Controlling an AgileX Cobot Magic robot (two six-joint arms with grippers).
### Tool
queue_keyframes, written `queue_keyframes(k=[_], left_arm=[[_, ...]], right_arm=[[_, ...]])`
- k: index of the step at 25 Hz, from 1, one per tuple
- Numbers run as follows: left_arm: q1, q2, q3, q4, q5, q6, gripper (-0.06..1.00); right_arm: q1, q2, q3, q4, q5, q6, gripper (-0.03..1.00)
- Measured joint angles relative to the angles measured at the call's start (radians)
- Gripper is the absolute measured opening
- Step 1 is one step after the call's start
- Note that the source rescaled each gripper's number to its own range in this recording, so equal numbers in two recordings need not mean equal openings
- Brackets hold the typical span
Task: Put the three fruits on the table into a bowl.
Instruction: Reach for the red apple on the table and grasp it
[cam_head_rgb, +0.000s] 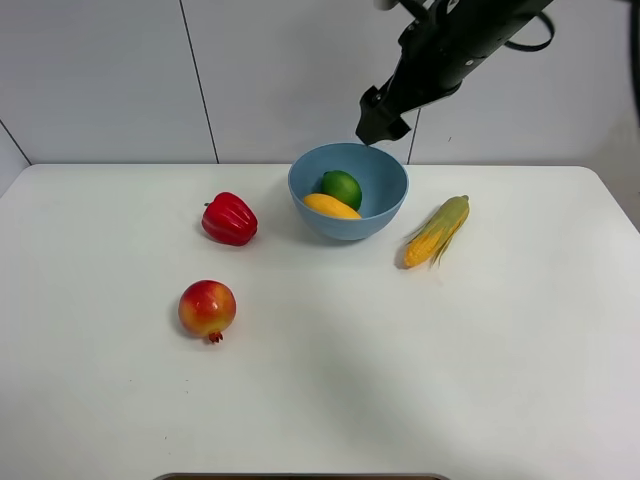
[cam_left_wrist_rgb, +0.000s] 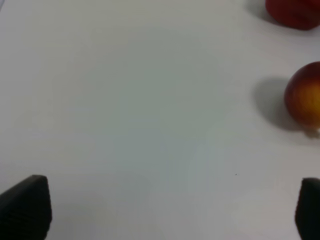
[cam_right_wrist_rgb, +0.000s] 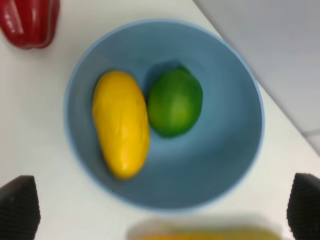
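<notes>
The light blue bowl (cam_head_rgb: 385, 215) stands at the back middle of the table (cam_head_rgb: 420, 380). Inside it lie the yellow mango (cam_head_rgb: 331, 206) and the green lime (cam_head_rgb: 342, 187). The right wrist view shows the mango (cam_right_wrist_rgb: 121, 122) and lime (cam_right_wrist_rgb: 175, 102) side by side in the bowl (cam_right_wrist_rgb: 225, 155). My right gripper (cam_head_rgb: 380, 120) hangs above the bowl's far rim, open and empty (cam_right_wrist_rgb: 162, 210). The red-and-yellow pomegranate (cam_head_rgb: 207, 309) rests on the table at the front left. It appears at the edge of the left wrist view (cam_left_wrist_rgb: 305, 97), beyond my open, empty left gripper (cam_left_wrist_rgb: 167, 210).
A red bell pepper (cam_head_rgb: 229, 219) sits left of the bowl, and also shows in both wrist views (cam_left_wrist_rgb: 295, 12) (cam_right_wrist_rgb: 30, 20). A corn cob (cam_head_rgb: 437, 230) with green husk lies right of the bowl. A wall rises behind the table's far edge.
</notes>
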Motion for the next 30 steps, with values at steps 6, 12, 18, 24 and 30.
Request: queue_keyframes(k=[6, 12, 18, 24, 30], left_arm=[[0.000, 0.000, 0.000, 0.000, 0.000, 0.000, 1.00], [0.000, 0.000, 0.000, 0.000, 0.000, 0.001, 1.00], [0.000, 0.000, 0.000, 0.000, 0.000, 0.001, 1.00], [0.000, 0.000, 0.000, 0.000, 0.000, 0.001, 1.00], [0.000, 0.000, 0.000, 0.000, 0.000, 0.000, 1.00]], right_arm=[[0.000, -0.180, 0.000, -0.048, 0.218, 0.087, 1.00], [0.000, -0.334, 0.000, -0.109, 0.284, 0.171, 1.00], [0.000, -0.453, 0.000, -0.152, 0.290, 0.275, 1.00], [0.000, -0.609, 0.047, -0.173, 0.289, 0.310, 1.00], [-0.098, -0.887, 0.291, -0.198, 0.289, 0.344, 1.00]])
